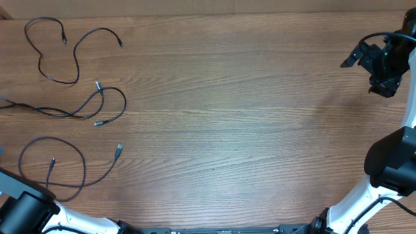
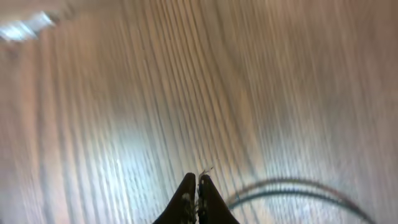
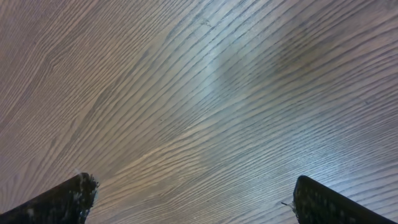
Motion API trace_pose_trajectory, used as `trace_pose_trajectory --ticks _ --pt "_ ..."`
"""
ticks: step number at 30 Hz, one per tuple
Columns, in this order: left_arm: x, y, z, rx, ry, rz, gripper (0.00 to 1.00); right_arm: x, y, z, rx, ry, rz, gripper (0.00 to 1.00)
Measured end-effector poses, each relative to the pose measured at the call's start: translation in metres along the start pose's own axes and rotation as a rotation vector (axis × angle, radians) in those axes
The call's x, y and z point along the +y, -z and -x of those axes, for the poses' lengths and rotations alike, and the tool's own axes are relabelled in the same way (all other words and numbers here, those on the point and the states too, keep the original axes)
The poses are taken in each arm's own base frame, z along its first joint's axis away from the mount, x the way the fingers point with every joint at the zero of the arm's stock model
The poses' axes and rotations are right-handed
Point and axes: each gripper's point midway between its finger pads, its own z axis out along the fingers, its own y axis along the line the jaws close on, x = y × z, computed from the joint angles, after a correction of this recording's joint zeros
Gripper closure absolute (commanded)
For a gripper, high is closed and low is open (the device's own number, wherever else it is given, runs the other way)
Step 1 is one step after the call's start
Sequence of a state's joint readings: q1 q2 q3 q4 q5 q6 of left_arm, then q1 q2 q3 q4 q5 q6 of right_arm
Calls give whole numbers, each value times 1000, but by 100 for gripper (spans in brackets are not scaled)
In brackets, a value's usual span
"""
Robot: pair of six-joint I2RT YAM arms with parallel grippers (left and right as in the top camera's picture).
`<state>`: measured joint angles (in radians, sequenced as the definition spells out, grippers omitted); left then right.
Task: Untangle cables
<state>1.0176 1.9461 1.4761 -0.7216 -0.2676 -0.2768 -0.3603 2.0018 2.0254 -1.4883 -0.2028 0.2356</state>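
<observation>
Left claw (image 2: 197, 182), pressed together, is pictured just left of a cable (image 2: 292, 188), right claw (image 3: 194, 183) spread well apart from the three cables (image 1: 125, 102); separated loops could be dragged together by a low sweep.

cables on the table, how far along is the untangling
Done, apparently: three thin black plug-ended cords lie apart on the left of the wooden table, the far cord, the middle cord and the near cord, none crossing another. In hand: nothing; the left gripper is shut empty, the right gripper open over bare wood. Left: at most straightening the loops.
</observation>
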Motion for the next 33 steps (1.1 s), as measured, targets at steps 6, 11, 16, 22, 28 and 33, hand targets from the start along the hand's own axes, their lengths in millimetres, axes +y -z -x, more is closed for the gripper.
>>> trace_pose_trajectory --ticks 6,11,16,22,28,33 --pt "9 3 4 7 2 10 74 0 0 0 0 0 0 0" --pt "0 4 -9 68 -10 -58 48 0 0 0 1 0 0 0" --pt "-9 4 -20 113 -15 -116 45 0 0 0 1 -1 0 0" --pt "-26 -8 -30 110 -68 -211 42 0 0 0 1 0 0 0" --pt "-36 -31 -56 108 -142 -271 35 0 0 0 0 0 0 0" --pt "-43 -37 -62 89 -181 -316 35 0 0 0 1 0 -1 0"
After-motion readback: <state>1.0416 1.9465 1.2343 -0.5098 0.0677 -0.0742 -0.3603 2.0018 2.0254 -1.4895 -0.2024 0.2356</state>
